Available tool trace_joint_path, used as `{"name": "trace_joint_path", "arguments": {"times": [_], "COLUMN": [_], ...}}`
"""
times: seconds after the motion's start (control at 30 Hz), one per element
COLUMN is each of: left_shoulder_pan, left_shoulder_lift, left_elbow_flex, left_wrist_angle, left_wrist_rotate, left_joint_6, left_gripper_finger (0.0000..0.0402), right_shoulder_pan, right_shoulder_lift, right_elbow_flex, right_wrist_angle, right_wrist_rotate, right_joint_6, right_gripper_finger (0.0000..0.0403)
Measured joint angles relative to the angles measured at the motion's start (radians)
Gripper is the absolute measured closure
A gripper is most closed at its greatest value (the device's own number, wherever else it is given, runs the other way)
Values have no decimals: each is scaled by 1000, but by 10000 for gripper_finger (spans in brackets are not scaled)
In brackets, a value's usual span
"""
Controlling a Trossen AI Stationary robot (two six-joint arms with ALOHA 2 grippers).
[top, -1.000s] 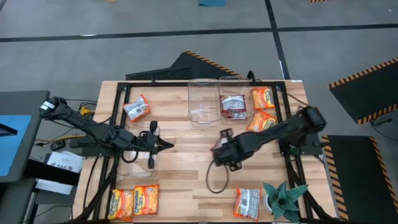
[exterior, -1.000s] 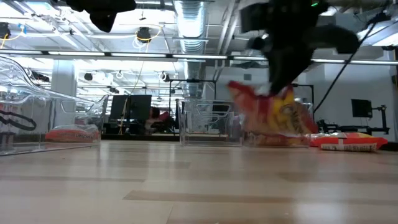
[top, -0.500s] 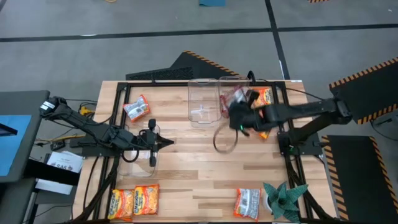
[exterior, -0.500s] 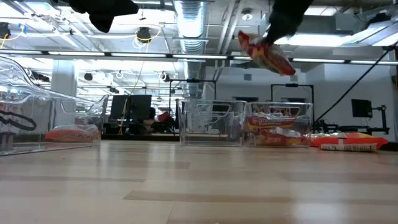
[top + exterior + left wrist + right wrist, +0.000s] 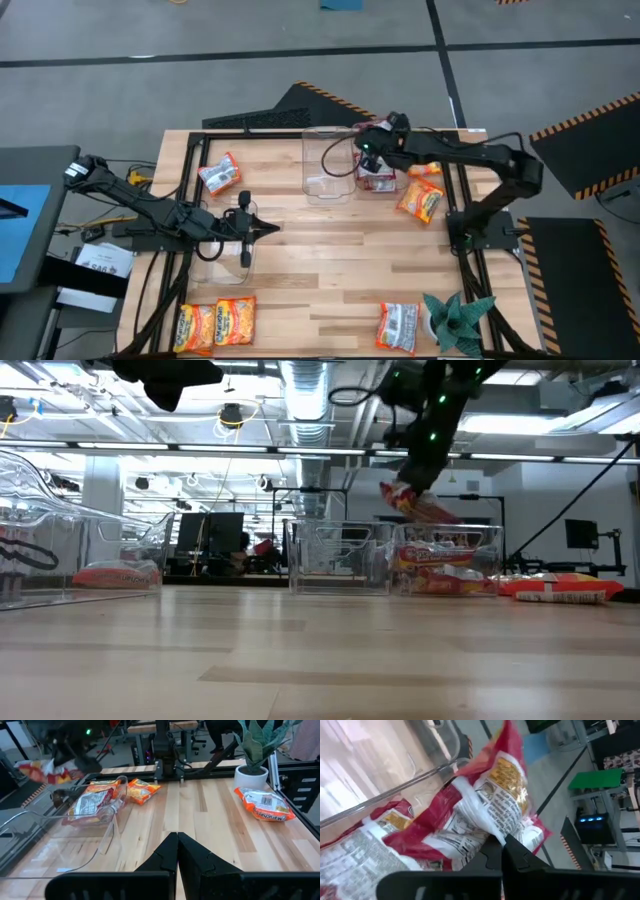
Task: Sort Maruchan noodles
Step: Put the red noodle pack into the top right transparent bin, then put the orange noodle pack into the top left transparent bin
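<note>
My right gripper (image 5: 372, 147) is shut on a red-and-white Maruchan packet (image 5: 490, 805) and hovers over the right clear bin (image 5: 376, 135) at the table's far edge. A second red-and-white packet (image 5: 377, 180) lies flat in that bin. Loose on the table are two orange packets (image 5: 420, 200) right of the bin, one packet (image 5: 220, 176) at far left, an orange pair (image 5: 215, 322) at near left, and a white-silver one (image 5: 398, 325) near the front. My left gripper (image 5: 262, 232) is shut and waits over the table's left middle. My right gripper pinches the packet by its edge (image 5: 496, 836) between the two fingers, coming from above. The packet (image 5: 415, 502) hangs tilted below the fingers, lifted clear, just over the bin's rim (image 5: 445, 528).
A second clear bin (image 5: 326, 160) stands left of the filled one. Another clear container (image 5: 60, 550) sits by my left arm. A teal spiky plant (image 5: 458, 316) stands at the near right corner. Bare wood lies across the table's middle (image 5: 330, 260).
My right gripper has carried the packet from the table's middle up and toward the far edge, then come down over the right bin. The packet, low by the tabletop a second ago, now hangs just above the bin. The left arm has kept still.
</note>
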Motion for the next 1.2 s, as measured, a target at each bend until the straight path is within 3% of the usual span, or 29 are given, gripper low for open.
{"name": "trace_joint_path", "arguments": {"times": [0.23,0.47,0.7,0.9,1.07,1.2], "left_shoulder_pan": [0,0,0,0,0,0], "left_shoulder_lift": [0,0,0,0,0,0], "left_elbow_flex": [0,0,0,0,0,0], "left_wrist_angle": [-2,-8,-27,-46,-51,-51], "left_wrist_rotate": [0,-5,-14,-15,-14,-14], "left_joint_6": [0,0,-2,-30,-38,-38], "left_gripper_finger": [401,401,401,401,401,402], "right_shoulder_pan": [-20,-19,-11,15,68,151], "right_shoulder_lift": [92,90,-12,-120,-206,-276], "right_elbow_flex": [1,5,6,6,6,2], "right_wrist_angle": [9,7,-68,-271,-503,-661], "right_wrist_rotate": [-4,23,9,-203,-443,-494], "right_joint_6": [-49,-37,42,185,327,449], "right_gripper_finger": [354,312,216,161,160,164]}}
